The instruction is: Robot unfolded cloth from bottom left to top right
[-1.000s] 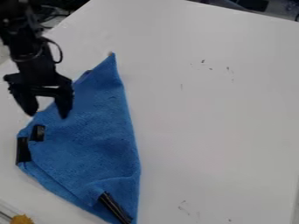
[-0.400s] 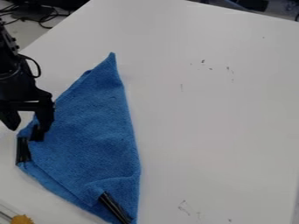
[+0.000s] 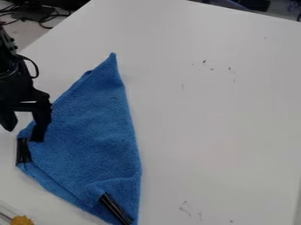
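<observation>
At the left edge of the camera view the black gripper (image 3: 24, 128) hangs open, its fingers spread apart. Its right finger is over the left edge of the blue cloth (image 3: 88, 132), by a black tape patch on that side; whether it touches the cloth I cannot tell. The cloth lies folded on the left half of the table, one pointed corner toward the top and a layered edge along the lower left. Black tape (image 3: 23, 150) marks its left corner, and another black strip (image 3: 115, 208) lies near its bottom end.
The white table (image 3: 211, 118) stretches out to the right of the cloth, with small dark marks on it. A yellow object (image 3: 22, 220) sits in the bottom left corner. Black cables (image 3: 44, 17) lie beyond the table's upper left edge.
From over the cloth's upper left side, the gripper has moved left and down to the cloth's left edge, shifting only slightly since the second frame. The cloth has not moved.
</observation>
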`<state>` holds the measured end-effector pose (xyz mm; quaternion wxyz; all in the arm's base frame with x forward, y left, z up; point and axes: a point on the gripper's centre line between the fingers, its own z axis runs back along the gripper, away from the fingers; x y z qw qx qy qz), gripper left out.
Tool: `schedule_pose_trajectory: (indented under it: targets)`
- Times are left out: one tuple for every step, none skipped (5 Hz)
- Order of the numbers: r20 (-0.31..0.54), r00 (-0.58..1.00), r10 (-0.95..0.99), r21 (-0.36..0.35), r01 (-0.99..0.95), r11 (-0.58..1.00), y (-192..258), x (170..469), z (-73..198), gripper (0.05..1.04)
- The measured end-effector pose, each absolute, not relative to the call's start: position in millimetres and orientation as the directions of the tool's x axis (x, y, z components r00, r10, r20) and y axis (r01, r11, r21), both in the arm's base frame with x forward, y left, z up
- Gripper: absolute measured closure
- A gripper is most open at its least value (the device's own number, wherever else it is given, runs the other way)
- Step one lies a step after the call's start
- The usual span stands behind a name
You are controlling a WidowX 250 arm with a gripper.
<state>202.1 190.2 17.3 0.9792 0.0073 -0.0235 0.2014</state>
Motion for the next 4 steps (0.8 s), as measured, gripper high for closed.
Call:
schedule_pose_trajectory:
  targets:
    - [0.025,0.929,0.368,0.017,-0.369,0.929,185.4,208.5,18.1,0.104]
    - [0.012,0.932,0.362,0.021,-0.362,0.932,182.1,210.6,18.8,0.209]
    - [0.008,0.933,0.361,0.013,-0.361,0.932,180.5,211.5,16.2,0.297]
    - [0.013,0.933,0.36,0.0,-0.36,0.933,179.8,213.4,12.0,0.346]
